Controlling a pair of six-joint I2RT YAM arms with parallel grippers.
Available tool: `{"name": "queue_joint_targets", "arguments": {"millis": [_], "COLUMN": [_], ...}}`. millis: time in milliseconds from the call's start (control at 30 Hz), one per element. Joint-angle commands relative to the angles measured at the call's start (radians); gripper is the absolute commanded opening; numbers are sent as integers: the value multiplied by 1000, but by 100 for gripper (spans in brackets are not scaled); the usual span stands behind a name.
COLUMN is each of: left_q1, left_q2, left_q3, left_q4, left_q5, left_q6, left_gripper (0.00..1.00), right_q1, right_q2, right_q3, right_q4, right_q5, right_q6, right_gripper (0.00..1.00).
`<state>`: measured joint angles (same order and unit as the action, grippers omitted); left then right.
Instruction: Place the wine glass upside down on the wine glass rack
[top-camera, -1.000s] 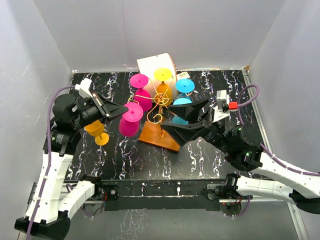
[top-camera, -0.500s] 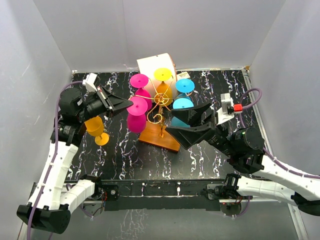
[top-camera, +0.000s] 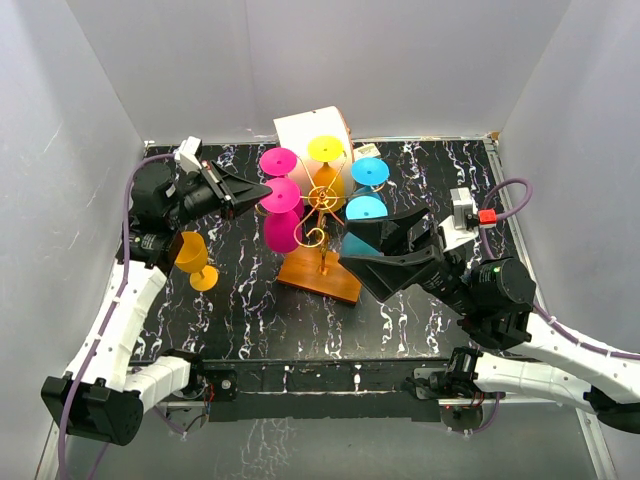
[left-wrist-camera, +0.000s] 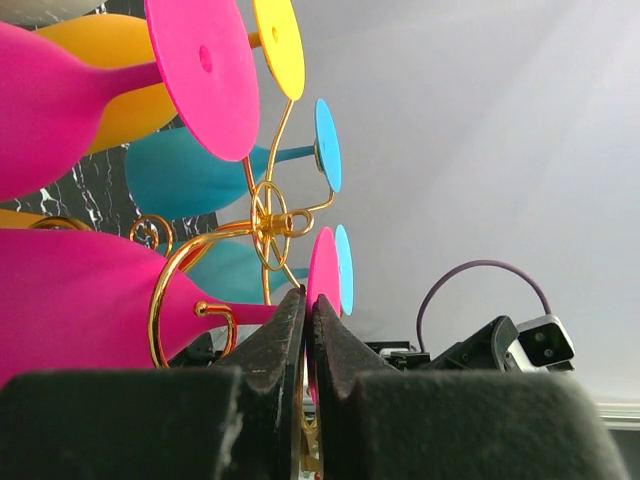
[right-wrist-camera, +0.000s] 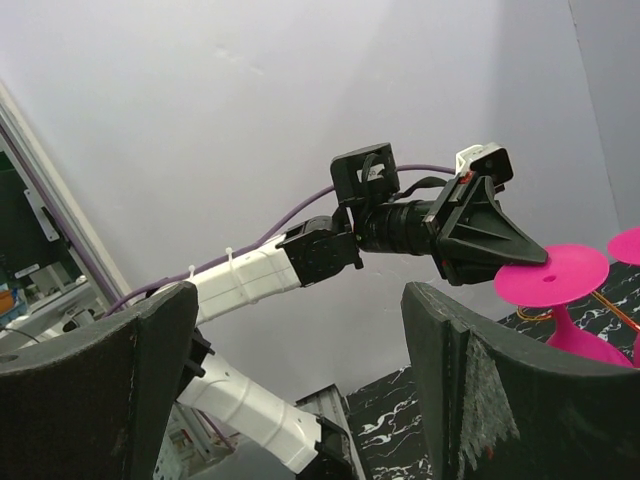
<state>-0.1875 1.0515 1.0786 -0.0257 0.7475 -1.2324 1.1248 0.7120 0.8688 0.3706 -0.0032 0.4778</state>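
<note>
- your left gripper (top-camera: 258, 191) is clenched tight on the foot rim of the pink wine glass (top-camera: 283, 228); in the wrist view both fingers (left-wrist-camera: 275, 350) are pressed together with the edge of the pink disc right at their tips
- that glass is upside down at the left side of the wine glass rack (top-camera: 322, 200), foot up and bowl down; a gold scroll arm (left-wrist-camera: 175, 290) curls over its stem (can't tell if the rack is actually carrying it)
- your right gripper (top-camera: 385, 248) is spread wide with nothing in it; it hovers just right of the rack's wooden base (top-camera: 322, 278), fingers pointing toward the rack
- also hanging on the rack: another pink glass (top-camera: 279, 161), a yellow glass (top-camera: 326, 148) and two blue glasses (top-camera: 369, 171)
- an orange glass (top-camera: 192, 255) stands on the table (top-camera: 420, 180) by your left arm, well apart from the rack; a white cylinder box (top-camera: 305, 128) sits right behind the rack
</note>
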Motion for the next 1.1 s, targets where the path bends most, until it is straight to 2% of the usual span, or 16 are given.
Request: {"name": "queue_joint_targets", "arguments": {"millis": [0, 400, 633, 1067], "left_q1": [0, -1, 0, -1], "left_q2": [-14, -45, -80, -139], "left_q3": [5, 45, 48, 18], "left_q4": [63, -102, -146, -184], "left_q5": [-3, -191, -262, -241], "left_q6": [-22, 108, 112, 109], "left_gripper": [0, 0, 0, 0], "right_q1": [3, 3, 3, 4], "right_q2": [-11, -6, -20, -26], "right_q3": [8, 25, 23, 7], "right_q4": [49, 14, -10, -6], "right_q5": [-15, -8, 5, 13], "right_q6": [11, 23, 31, 43], "right_gripper": [82, 81, 81, 81]}}
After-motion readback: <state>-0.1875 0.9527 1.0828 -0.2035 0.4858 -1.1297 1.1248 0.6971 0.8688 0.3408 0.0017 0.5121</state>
